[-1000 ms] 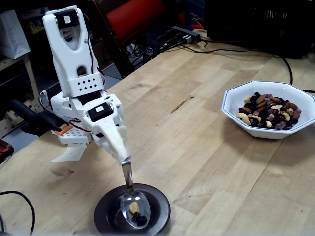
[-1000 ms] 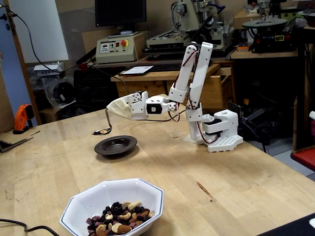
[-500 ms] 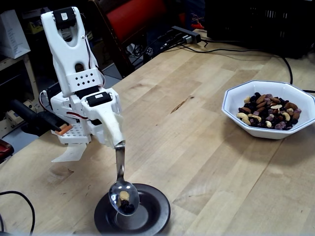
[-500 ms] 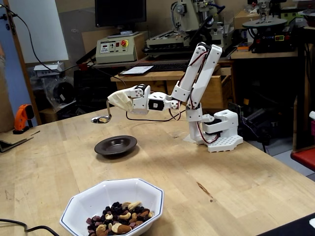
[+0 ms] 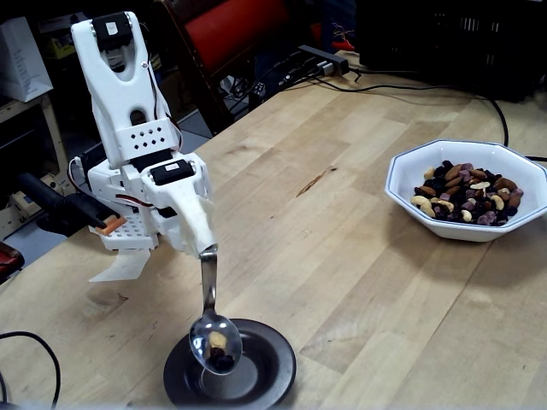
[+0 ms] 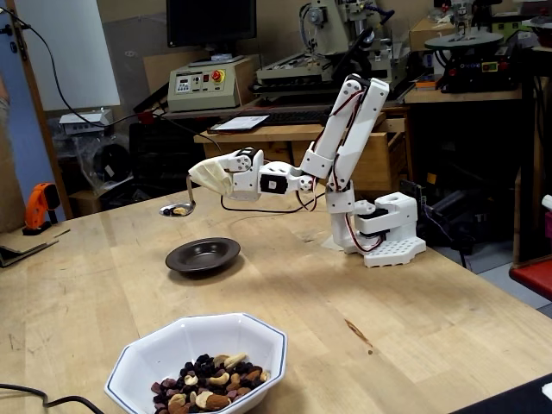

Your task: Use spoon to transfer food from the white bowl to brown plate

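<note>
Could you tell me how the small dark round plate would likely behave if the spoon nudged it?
The small dark round plate looks shallow and low, so it would probably slide across the smooth wooden table rather than tip. It appears glazed ceramic, likely stiff and chippable. Nothing holds it: the shiny metal spoon hangs clear above it.

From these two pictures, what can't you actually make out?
- Hand: in both fixed views a pale cover hides the fingers, so how it holds the spoon is unseen.
- Plate: the bottom edge of a fixed view cuts off its near rim.
- Food on the spoon: too small in a fixed view to count pieces.
- Bowl: the bottom edge of a fixed view cuts off its near side.
</note>
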